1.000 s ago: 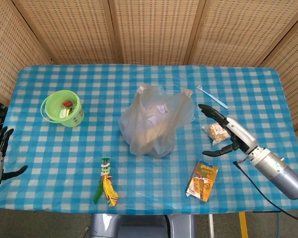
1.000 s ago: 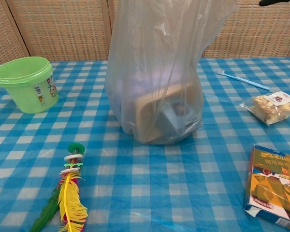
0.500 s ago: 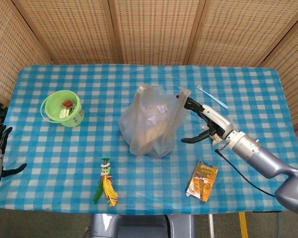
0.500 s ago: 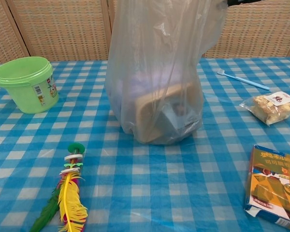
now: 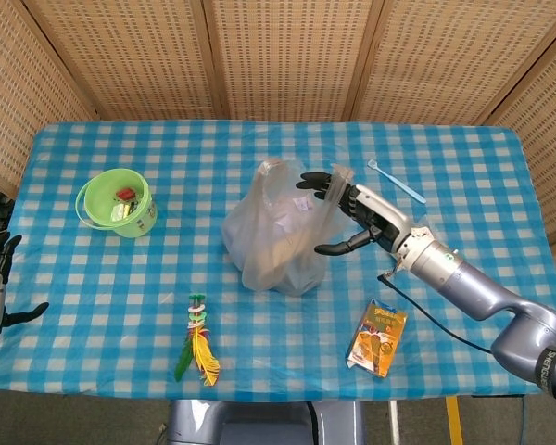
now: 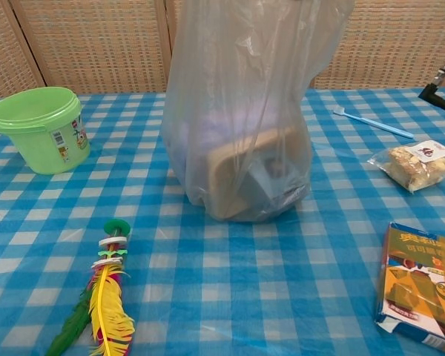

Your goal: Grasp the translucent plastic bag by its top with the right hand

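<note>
On my feed I see a blue-and-white checked tablecloth (image 5: pixel 120 278) with a green lidless bucket (image 5: pixel 118 204) at far left. A feathered toy (image 5: pixel 197 350) lies near the front edge. To the right lie a blue toothbrush (image 5: pixel 396 180), a wrapped snack packet (image 6: pixel 414 165) and an orange box (image 5: pixel 377 337). Woven panels (image 5: pixel 287 56) stand behind.

Translucent plastic bag (image 5: pixel 283 232): stands upright on the checked cloth, directly at the right hand's (image 5: pixel 352 211) fingertips, bulk lying beyond and below them. Thin, crinkled, greyish film. Top gathered loosely, mouth open, one handle loop sticking up just beside the fingers (image 5: pixel 317 179). Whether they touch the film cannot be told. Chest view: a tan box-like shape and a darker blue-grey item sit at the bottom.
</note>
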`<state>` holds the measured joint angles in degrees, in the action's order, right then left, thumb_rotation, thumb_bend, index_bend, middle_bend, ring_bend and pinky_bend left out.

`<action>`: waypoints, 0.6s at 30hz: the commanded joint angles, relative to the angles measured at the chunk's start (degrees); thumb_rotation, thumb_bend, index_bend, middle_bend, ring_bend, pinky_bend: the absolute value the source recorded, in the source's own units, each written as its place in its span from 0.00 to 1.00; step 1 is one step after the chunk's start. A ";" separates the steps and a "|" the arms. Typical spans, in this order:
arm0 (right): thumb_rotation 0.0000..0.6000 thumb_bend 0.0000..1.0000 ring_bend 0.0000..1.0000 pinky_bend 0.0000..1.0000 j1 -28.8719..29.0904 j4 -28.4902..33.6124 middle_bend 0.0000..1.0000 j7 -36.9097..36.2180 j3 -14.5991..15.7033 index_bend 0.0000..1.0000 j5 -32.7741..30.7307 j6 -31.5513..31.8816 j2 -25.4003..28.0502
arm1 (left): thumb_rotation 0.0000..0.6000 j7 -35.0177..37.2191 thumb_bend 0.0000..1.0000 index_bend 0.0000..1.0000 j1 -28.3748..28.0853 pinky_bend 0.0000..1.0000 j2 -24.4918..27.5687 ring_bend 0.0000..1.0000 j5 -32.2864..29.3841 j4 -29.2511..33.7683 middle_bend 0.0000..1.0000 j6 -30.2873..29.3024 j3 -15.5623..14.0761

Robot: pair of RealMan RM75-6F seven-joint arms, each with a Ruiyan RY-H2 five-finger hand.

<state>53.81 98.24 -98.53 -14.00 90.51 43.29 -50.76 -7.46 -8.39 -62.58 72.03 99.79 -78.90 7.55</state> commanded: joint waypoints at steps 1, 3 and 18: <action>1.00 0.00 0.11 0.08 1.74 -0.61 0.25 -1.39 -0.37 0.19 -0.09 -1.45 -0.74 | 1.00 0.34 0.00 0.00 -0.04 0.00 0.17 0.00 -0.14 0.08 0.00 0.03 0.09; 1.00 0.00 0.11 0.10 2.19 -0.65 0.26 -1.65 -0.44 0.20 -0.20 -1.89 -0.85 | 1.00 0.44 0.00 0.00 -0.03 0.00 0.22 0.00 -0.16 0.09 0.00 -0.01 0.10; 1.00 0.00 0.11 0.14 9.69 -0.49 0.25 -1.87 -5.06 0.20 -8.69 -11.52 -3.51 | 1.00 1.07 0.00 0.00 -0.17 0.00 0.58 0.00 -0.49 0.18 0.00 0.22 -0.04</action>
<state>62.94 97.84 -101.02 -18.60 82.49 32.51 -53.78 -6.39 -8.56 -62.01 71.55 99.96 -78.69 7.52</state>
